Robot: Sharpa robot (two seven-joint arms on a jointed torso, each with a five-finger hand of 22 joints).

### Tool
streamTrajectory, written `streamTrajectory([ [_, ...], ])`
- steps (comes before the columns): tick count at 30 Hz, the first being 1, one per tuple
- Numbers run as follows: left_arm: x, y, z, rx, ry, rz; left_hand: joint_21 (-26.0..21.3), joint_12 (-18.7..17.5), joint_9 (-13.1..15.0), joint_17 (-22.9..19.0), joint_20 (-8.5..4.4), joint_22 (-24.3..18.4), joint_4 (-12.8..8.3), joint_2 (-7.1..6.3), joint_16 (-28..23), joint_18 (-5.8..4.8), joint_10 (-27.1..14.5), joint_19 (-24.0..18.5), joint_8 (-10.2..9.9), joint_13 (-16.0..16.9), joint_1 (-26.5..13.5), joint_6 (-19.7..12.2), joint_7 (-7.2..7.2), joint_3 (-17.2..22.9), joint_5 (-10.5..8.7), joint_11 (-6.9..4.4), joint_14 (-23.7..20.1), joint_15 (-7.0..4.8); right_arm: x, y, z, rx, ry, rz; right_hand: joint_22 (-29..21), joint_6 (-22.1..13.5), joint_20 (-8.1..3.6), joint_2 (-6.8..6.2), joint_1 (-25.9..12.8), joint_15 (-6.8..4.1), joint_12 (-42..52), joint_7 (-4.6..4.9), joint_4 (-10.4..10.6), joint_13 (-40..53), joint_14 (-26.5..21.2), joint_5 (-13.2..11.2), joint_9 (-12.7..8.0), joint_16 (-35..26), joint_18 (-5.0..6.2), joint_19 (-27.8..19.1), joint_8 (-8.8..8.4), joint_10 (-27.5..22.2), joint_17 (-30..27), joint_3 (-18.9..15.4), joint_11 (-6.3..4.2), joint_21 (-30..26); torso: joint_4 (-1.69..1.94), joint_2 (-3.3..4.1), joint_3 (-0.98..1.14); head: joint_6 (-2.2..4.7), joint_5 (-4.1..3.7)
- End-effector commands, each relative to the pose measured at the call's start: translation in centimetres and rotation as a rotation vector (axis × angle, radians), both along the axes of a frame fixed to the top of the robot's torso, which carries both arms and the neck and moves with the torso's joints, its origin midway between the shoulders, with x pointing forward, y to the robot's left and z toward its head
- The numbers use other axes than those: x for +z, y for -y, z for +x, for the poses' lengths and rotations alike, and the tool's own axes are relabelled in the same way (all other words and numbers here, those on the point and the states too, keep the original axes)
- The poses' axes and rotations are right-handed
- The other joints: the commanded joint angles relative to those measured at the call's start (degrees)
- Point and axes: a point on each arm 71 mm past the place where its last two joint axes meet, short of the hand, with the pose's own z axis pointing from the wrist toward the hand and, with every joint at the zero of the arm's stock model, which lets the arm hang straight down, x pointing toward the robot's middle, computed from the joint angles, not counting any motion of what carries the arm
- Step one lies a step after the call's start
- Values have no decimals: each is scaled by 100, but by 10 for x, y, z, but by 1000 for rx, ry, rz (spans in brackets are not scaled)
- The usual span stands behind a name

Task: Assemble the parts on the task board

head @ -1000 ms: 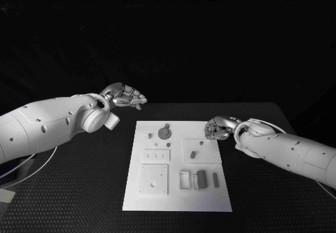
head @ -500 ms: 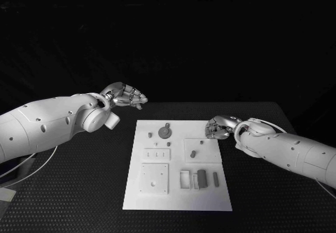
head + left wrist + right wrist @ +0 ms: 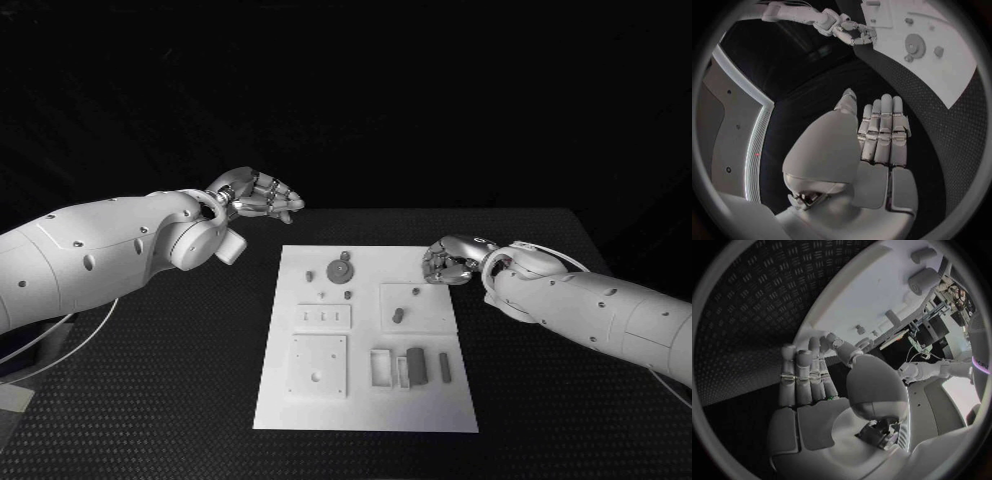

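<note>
— Where was the task board [image 3: 366, 345]?
— In the middle of the table [image 3: 159, 390], grey parts [image 3: 415, 366] on it.
— The hands?
— The right hand [image 3: 450, 262] rested at its right edge, fingers curled on nothing. The left hand [image 3: 260, 194] was beyond its far-left corner, curled, empty.

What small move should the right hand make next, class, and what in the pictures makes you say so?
Probably reach the right hand inward to the nearest part. The hand rests at the board's right edge with fingers curled and nothing in them, and the small part lies loose just beside it. The left hand is off the board, beyond its far-left corner, also holding nothing.
</note>
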Motion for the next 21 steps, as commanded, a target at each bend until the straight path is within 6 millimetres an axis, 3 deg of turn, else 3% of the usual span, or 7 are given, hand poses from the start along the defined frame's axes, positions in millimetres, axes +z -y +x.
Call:
streamTrajectory([
  [1,1,2,-1,-16,0,-5,-28,-10,-3,10,4,-5,5,-16,-30,-85,-30,-42,-39,10,-43,-31,10,-39,-39,-6,4,14,1,-1,0,-2,15,0,73,124,-27,113,17,-29,36,103,-25,-13,-10,20,13,33,204,19,18,37,-11,32,-9,-31,-1,-7,2,0,-4],
  [14,1,2,0,-18,-1,-5,-27,-8,-1,12,2,-6,3,-12,-32,-85,-30,-42,-40,13,-34,-28,9,-33,-38,-7,4,13,1,0,0,-3,19,2,86,139,-25,383,62,-32,57,96,-45,-49,-19,18,44,46,204,7,6,30,-33,72,-13,-40,-3,-6,2,-2,4],
  [21,0,2,-1,-22,-3,-2,-25,10,9,18,0,-6,4,2,-32,-85,2,-38,-31,28,-22,-1,-1,-20,-38,-21,13,11,2,-1,0,-5,26,8,90,151,-23,381,51,-34,66,93,-44,-52,-19,14,51,50,204,5,10,36,-35,59,-16,-38,-1,-7,0,1,1],
])
